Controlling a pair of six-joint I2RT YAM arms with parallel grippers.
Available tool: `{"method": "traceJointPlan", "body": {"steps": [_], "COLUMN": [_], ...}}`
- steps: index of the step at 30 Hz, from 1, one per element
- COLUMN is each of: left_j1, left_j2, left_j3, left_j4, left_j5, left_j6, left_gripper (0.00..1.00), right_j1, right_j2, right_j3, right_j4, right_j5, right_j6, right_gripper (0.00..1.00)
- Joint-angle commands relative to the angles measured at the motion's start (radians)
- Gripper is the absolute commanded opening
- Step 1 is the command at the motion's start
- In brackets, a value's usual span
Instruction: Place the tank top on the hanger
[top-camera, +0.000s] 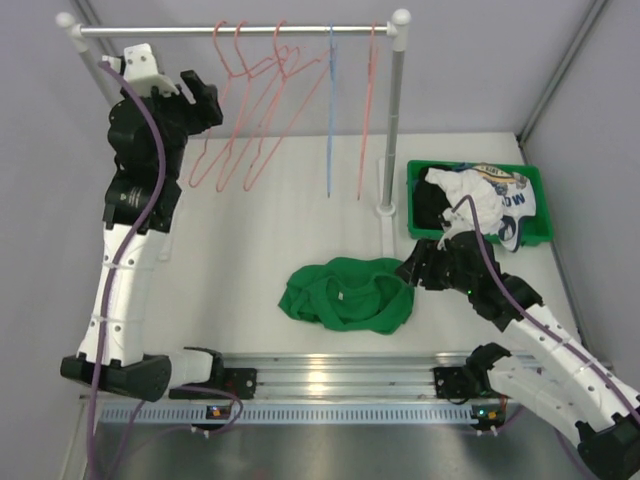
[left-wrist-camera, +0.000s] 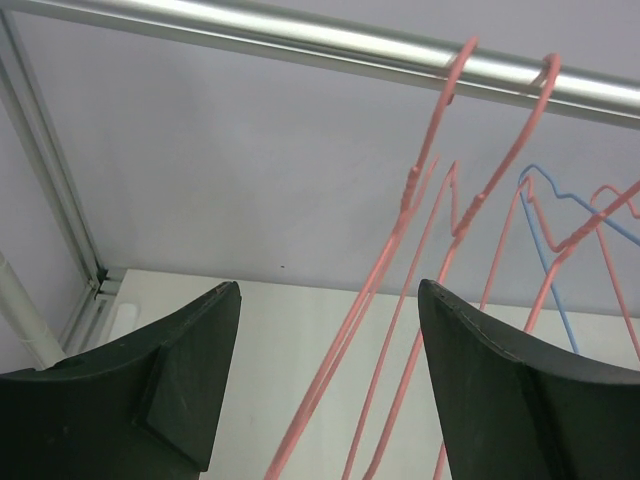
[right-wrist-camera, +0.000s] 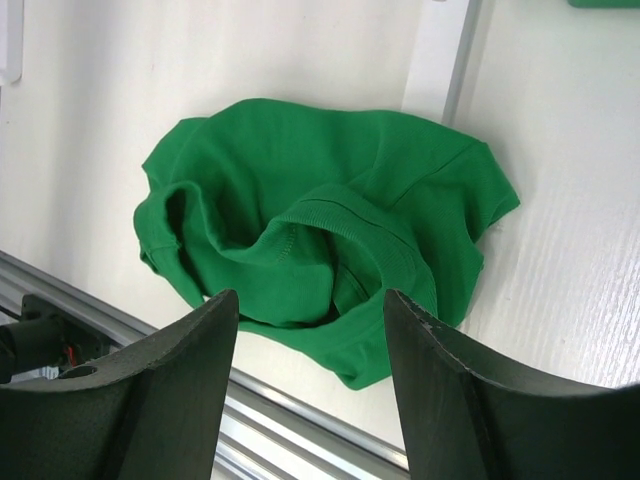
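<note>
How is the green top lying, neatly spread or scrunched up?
Scrunched up. The top lies in a rumpled heap on the table, fabric bunched in folds.

White shells, black joints and a purple cable (top-camera: 93, 420) are fitted on the left arm (top-camera: 122, 290) and right arm (top-camera: 548, 348). Black fingers (left-wrist-camera: 190, 380) are fitted on the left hand (left-wrist-camera: 328, 290) and right hand (right-wrist-camera: 310, 298).

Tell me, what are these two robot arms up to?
They are set up to hang a shirt, and nothing is held yet. The left gripper is open, raised up by the pink hangers on the rail. The right gripper is open too, hovering over the green tank top, which lies crumpled on the table.
</note>
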Motion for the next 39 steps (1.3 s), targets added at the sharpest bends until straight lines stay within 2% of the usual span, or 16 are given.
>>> {"method": "traceJointPlan", "body": {"steps": [1,3,8,21,30,39], "left_j1": [0.089,0.128,0.142,0.142,0.142,0.142], "left_j2": [0.017,0.026,0.059,0.085,0.089,0.074], "left_j3": [0.030,0.016,-0.001,-0.080,-0.120,-0.148], "left_j4": [-0.002,0.006,0.017,0.051,0.052,0.057], "left_j5": [0.209,0.269,0.413,0.409,0.421,0.430], "left_j6": [-0.048,-0.049,-0.022,0.000,0.007,0.004], "left_gripper": [0.77,0.77,0.75,0.72,0.64,0.51], "right_j1": [0.019,0.018,0.018,0.019,0.019,0.021], "right_j2": [0.012,0.012,0.010,-0.013,-0.026,0.004], "right_j3": [0.053,0.056,0.059,0.039,0.033,0.063], "right_j4": [0.009,0.003,-0.009,-0.021,-0.024,-0.060], "right_j5": [-0.014,-0.014,-0.013,-0.006,0.000,0.012], "right_j6": [-0.027,-0.033,-0.042,-0.045,-0.057,-0.086], "right_gripper": [0.60,0.60,0.59,0.56,0.49,0.41]}}
